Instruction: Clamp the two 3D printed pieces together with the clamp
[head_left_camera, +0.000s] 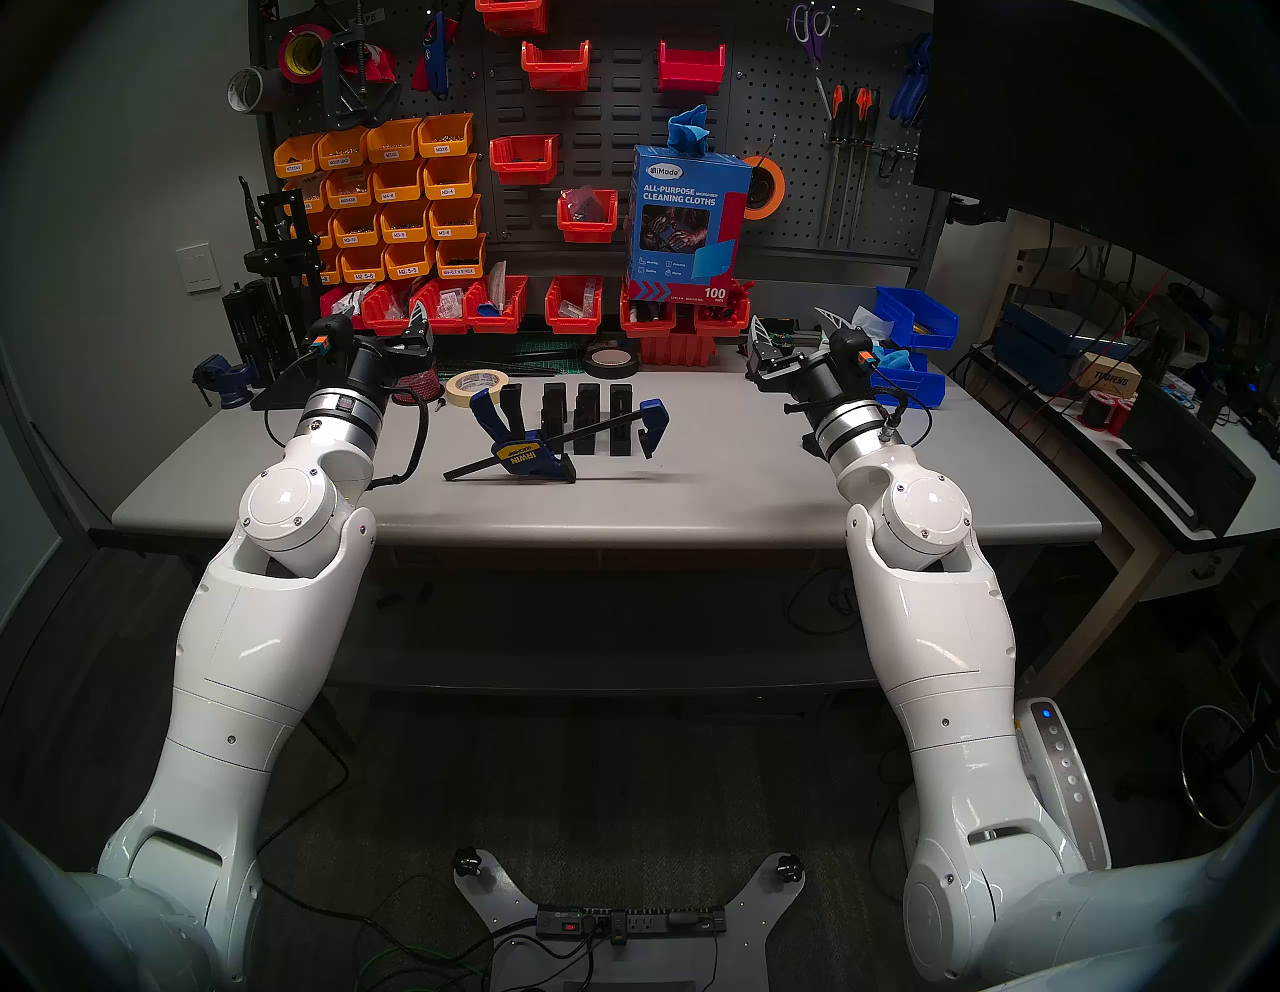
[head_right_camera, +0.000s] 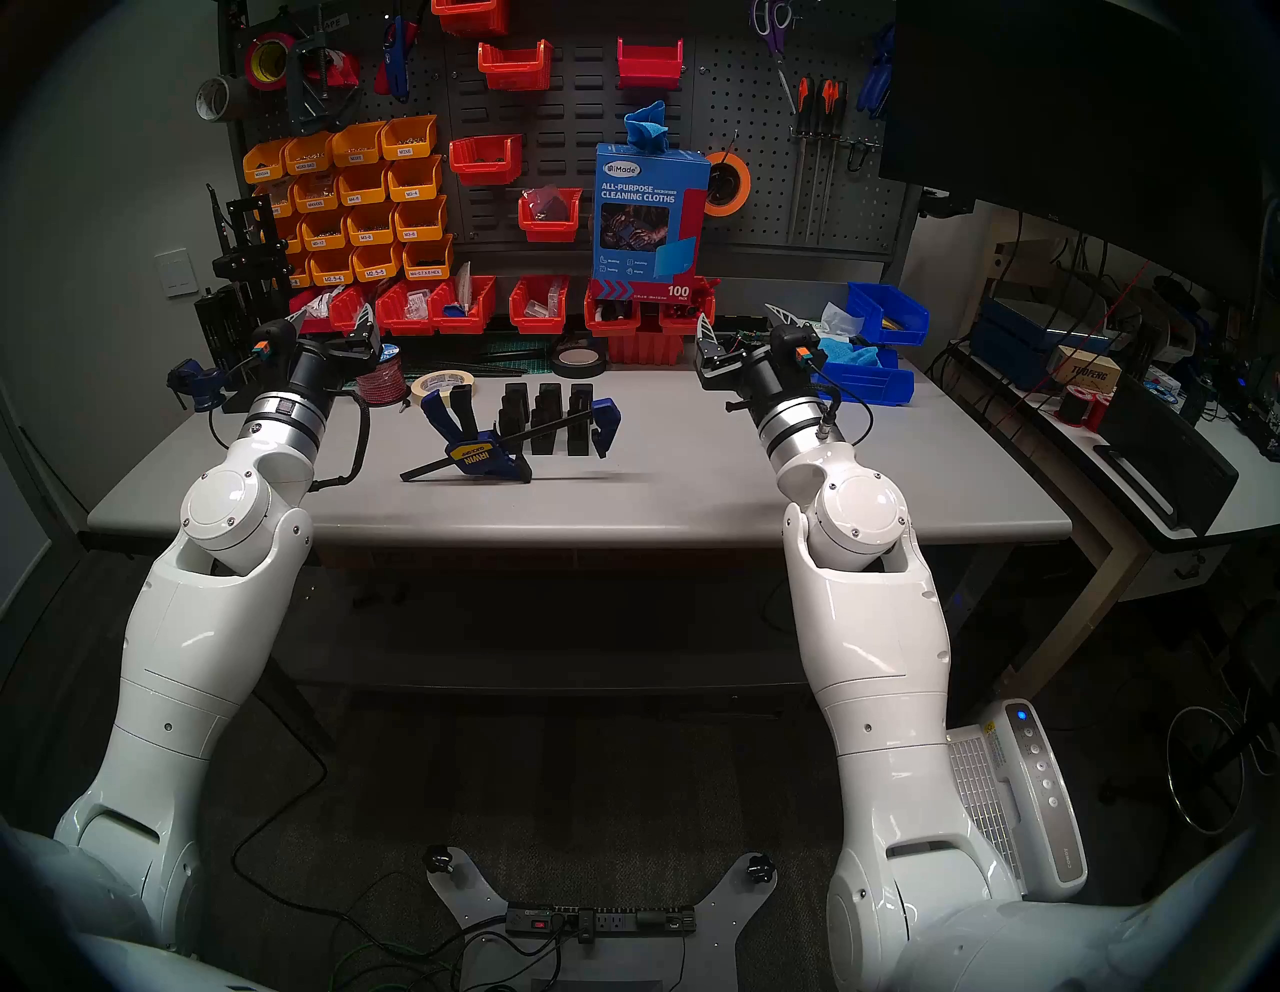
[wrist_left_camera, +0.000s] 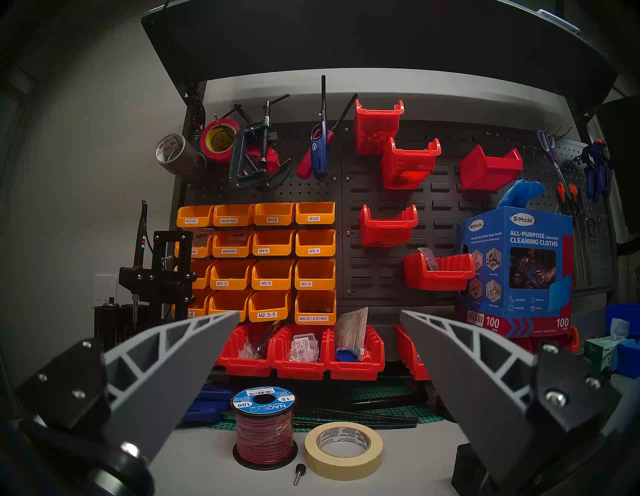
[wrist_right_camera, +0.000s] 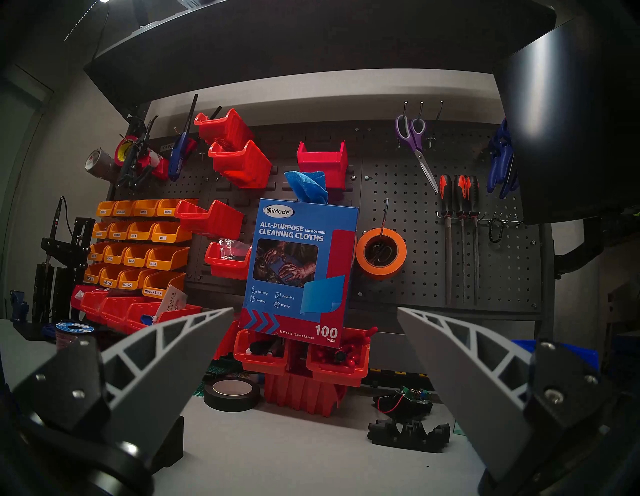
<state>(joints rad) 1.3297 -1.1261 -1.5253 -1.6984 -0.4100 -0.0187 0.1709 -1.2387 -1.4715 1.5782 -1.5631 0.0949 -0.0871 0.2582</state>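
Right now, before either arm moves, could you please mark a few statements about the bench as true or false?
1. Both claws are open and empty, the left claw and the right claw. True.
2. The clamp hangs on the pegboard. False: it lies on the table.
3. The clamp's bar passes in front of the 3D printed pieces. True.
4. The masking tape roll sits to the right of the 3D printed pieces. False: it sits to their left.
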